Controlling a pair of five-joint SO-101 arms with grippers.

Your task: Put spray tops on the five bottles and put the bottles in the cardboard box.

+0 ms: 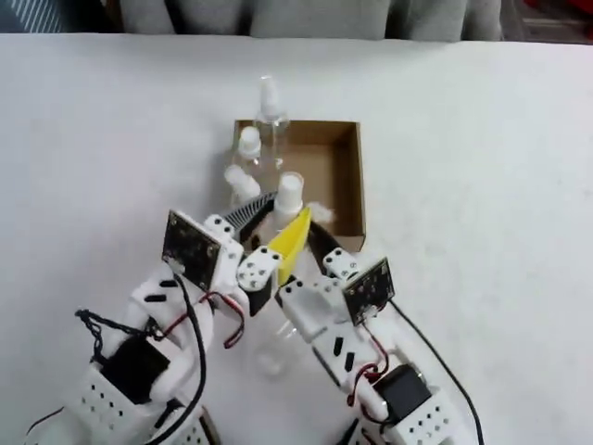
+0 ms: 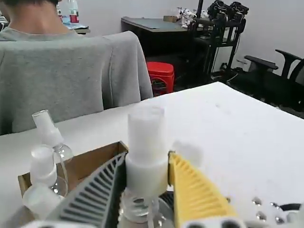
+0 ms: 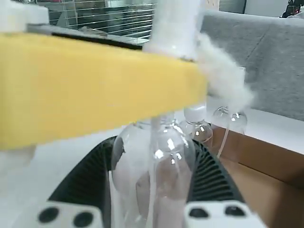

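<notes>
My left gripper [image 1: 287, 209] is shut on a white spray top [image 1: 289, 190], pinched between its black finger and yellow finger [image 2: 194, 190]. The top [image 2: 145, 156] sits on the neck of a clear bottle [image 3: 156, 175]. My right gripper [image 3: 154, 180] is shut on that bottle's body, with a black finger on each side. In the high view the right gripper [image 1: 295, 250] lies under the left one, at the near edge of the cardboard box [image 1: 347, 176]. Three capped bottles [image 1: 248, 144] are at the box's left side, and in the left wrist view they [image 2: 42, 166] cluster beside the box wall [image 2: 85, 164].
A wad of white fluff [image 1: 320, 211] clings near the yellow fingertip. A clear bottle [image 1: 271, 354] lies on the white table between the two arm bases. Grey chair backs [image 1: 315, 17] line the table's far edge. The table is bare to the left and right of the box.
</notes>
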